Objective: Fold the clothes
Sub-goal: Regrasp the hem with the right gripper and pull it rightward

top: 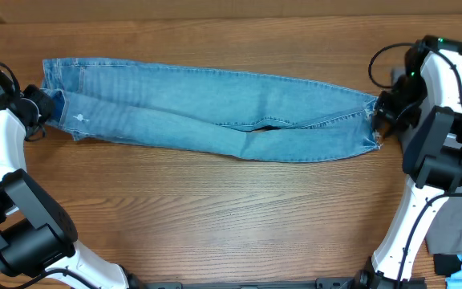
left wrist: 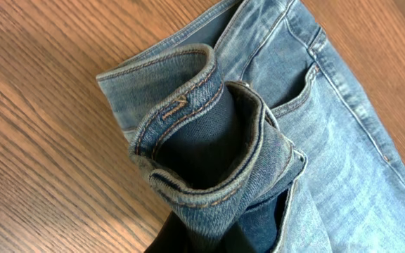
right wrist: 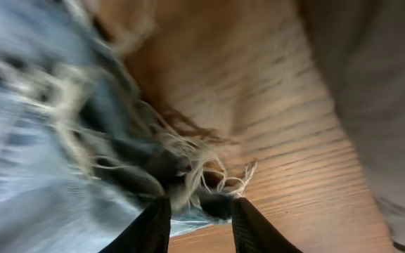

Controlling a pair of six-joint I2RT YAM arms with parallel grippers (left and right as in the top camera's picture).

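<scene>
Wooden table, jeans outstretched lengthwise

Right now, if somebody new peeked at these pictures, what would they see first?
The long light-blue jeans, lying stretched across the wooden table from one side to the other. At the waistband end the left pincer pinches a curled-up fold, and at the other end the right pincer sits among the white frayed hem threads.
</scene>
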